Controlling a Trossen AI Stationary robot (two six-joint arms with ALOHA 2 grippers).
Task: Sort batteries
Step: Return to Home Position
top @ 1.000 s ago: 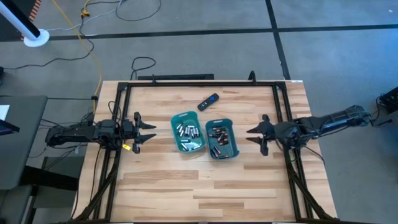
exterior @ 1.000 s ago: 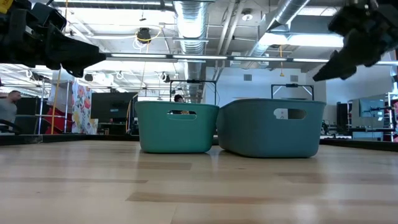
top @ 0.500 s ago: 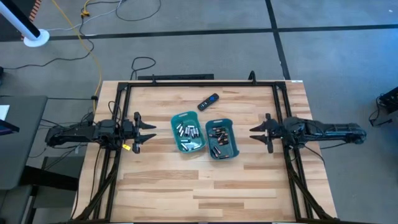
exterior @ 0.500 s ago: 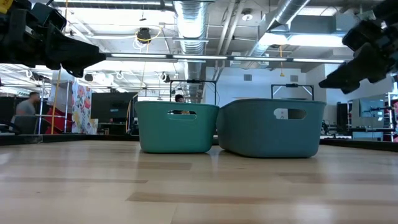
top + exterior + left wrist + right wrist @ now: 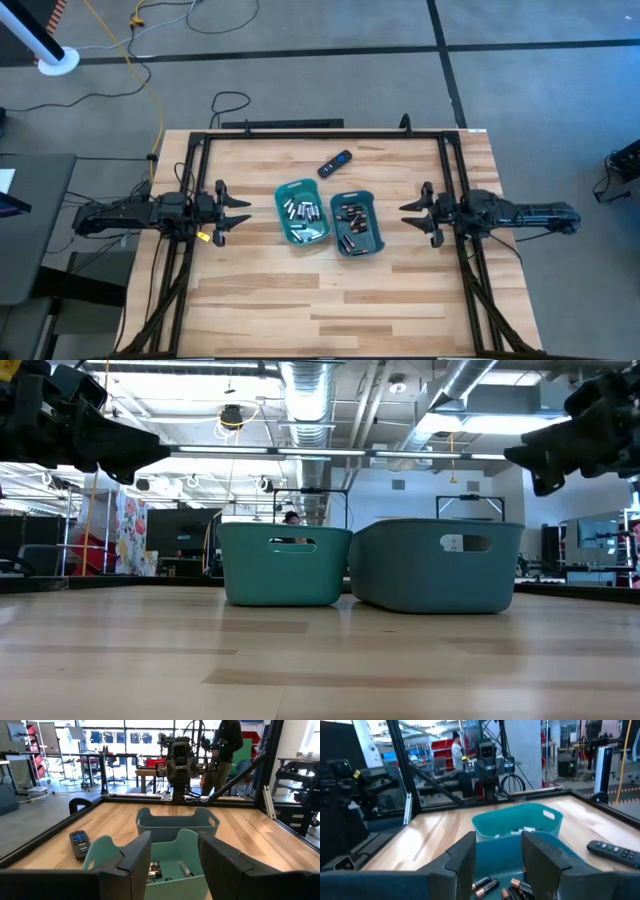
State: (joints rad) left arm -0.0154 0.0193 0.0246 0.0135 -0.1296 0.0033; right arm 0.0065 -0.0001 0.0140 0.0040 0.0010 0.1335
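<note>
Overhead, two trays are seen side by side at the middle of the wooden table [image 5: 300,310]. In the green tray [image 5: 279,202] the silvery batteries [image 5: 303,210] are gathered; in the blue tray [image 5: 379,222] the copper-ended batteries [image 5: 350,214] are gathered. The left gripper [image 5: 245,213] is held above the table's left edge and the right gripper [image 5: 407,215] above its right edge, each spread open with nothing between its fingers. A black remote [image 5: 335,163] is laid behind the trays.

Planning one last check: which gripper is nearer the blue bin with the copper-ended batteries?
Right. The right gripper hangs open just off the blue bin, on its outer side; the left gripper, also open, is across the table, beyond the green bin.
</note>
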